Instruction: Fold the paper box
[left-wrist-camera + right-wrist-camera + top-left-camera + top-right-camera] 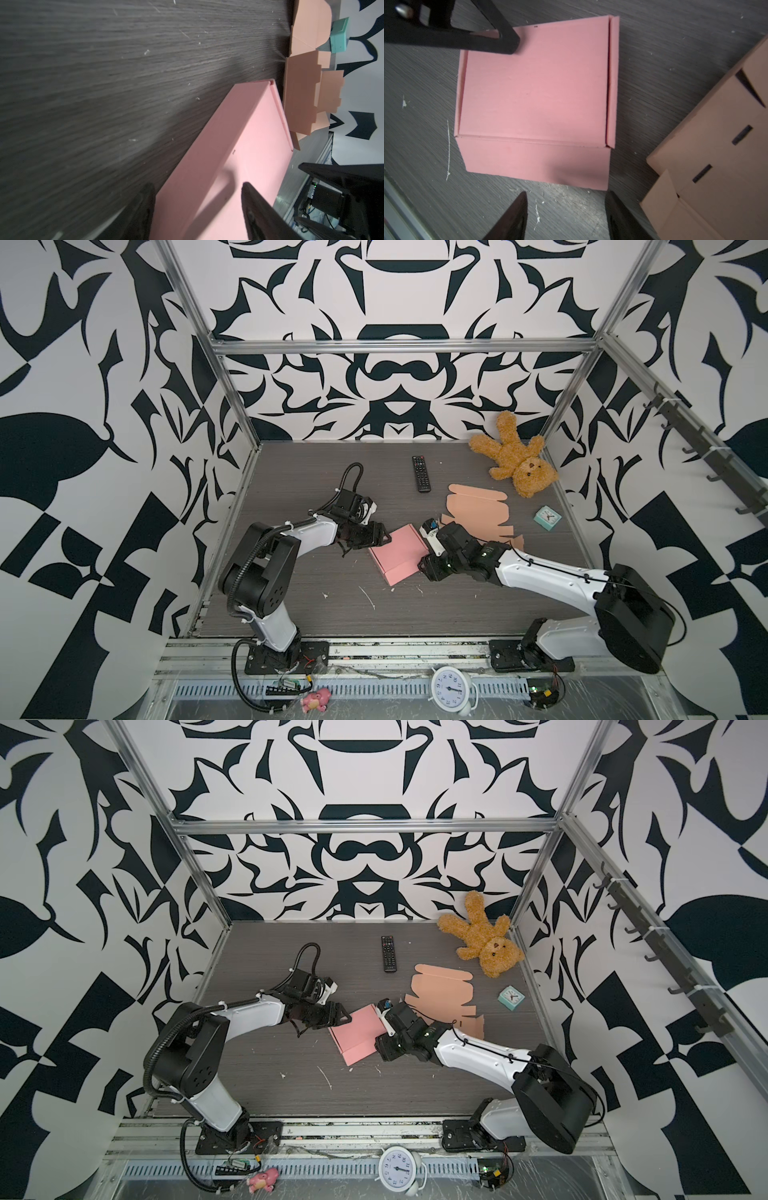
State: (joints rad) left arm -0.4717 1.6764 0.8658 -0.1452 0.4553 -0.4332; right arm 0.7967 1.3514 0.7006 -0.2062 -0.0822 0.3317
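A pink paper box [398, 554] [356, 1038] lies folded shut on the dark table, lid on top, in both top views. My left gripper [368, 544] [198, 186] is open at its far left corner. One finger [252, 199] is over the lid and the other runs beside the side wall. That finger [506, 44] touches the lid's corner in the right wrist view. My right gripper [424, 566] [566, 199] stands open just off the box's right side wall [535, 162], with only bare table between its fingertips. A flat tan box blank [478, 510] [716, 155] lies behind it.
A teddy bear [515, 460] lies at the back right. A black remote [421, 474] is at the back middle. A small teal clock [547, 517] stands by the right wall. A white alarm clock [451, 686] and a pink toy [316, 699] sit off the front edge.
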